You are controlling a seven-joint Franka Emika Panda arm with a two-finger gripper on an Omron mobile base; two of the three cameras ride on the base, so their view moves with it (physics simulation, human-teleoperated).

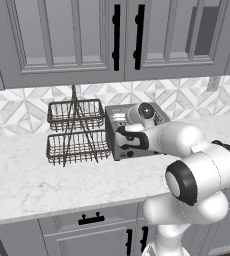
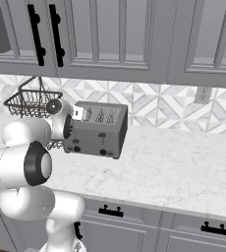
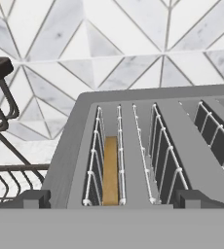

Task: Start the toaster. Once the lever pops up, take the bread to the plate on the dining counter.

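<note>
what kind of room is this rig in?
A home-style kitchen, rendered. A grey four-slot toaster with a bread slice in one slot stands on a marble worktop, beside a two-tier wire basket rack, with grey cabinets and a tiled backsplash behind.

A 2-tier wire basket rack (image 1: 77, 131) stands on the long white marble worktop (image 1: 32, 180), close to the wall of grey and white geometric tiles (image 2: 159, 106). Above hang grey upper cabinets (image 1: 67, 40) with black vertical handles (image 1: 116, 37), and below the worktop sit grey drawers with black pulls (image 2: 110, 212). A pale wall outlet (image 2: 201, 94) sits in the tiles at the right.
</note>
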